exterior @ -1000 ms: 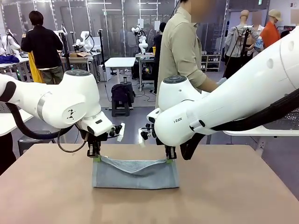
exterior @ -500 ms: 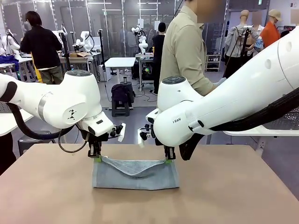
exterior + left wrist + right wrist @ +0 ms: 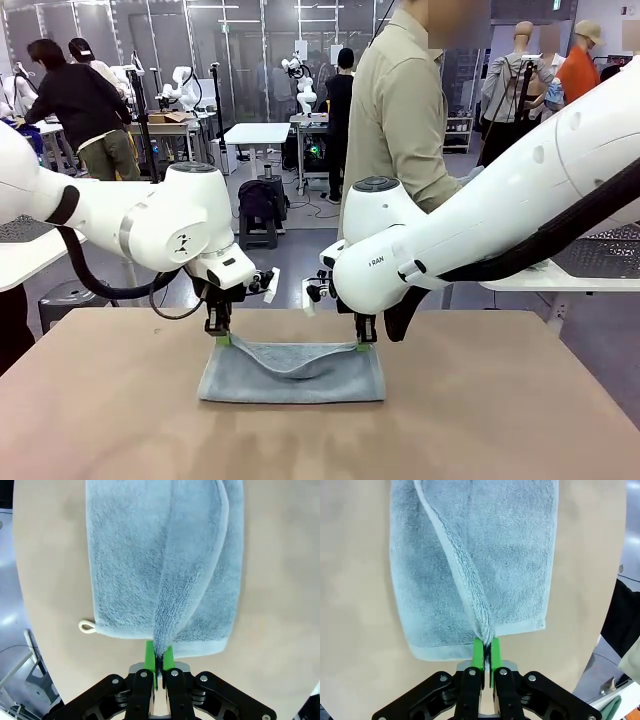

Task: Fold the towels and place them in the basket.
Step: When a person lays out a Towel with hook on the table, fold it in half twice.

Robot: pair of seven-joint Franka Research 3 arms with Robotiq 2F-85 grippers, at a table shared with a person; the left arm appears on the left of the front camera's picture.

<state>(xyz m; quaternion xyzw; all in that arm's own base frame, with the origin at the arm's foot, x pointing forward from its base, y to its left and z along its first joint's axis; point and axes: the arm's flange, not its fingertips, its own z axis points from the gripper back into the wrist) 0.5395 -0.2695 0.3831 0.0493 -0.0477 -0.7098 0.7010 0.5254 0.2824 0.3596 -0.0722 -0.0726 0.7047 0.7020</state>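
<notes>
A grey-blue towel (image 3: 292, 372) lies on the brown table (image 3: 480, 420), its far edge lifted and sagging between the two grippers. My left gripper (image 3: 221, 338) is shut on the towel's far left corner; in the left wrist view the gripper (image 3: 159, 656) pinches a raised fold of the towel (image 3: 150, 565), with a small white loop (image 3: 87, 626) at one corner. My right gripper (image 3: 364, 344) is shut on the far right corner; in the right wrist view the gripper (image 3: 483, 655) clamps a ridge of the towel (image 3: 510, 555). The basket is out of view.
A person in a beige shirt (image 3: 400, 110) stands at the far side of the table, just behind my right arm. A white side table with a dark mesh surface (image 3: 600, 255) stands at the right. Bare tabletop lies in front of the towel and to both sides.
My left arm has shifted to the right, carrying its corner slightly inward. The lifted far edge now sags a little lower over the towel. The right gripper has barely moved.
</notes>
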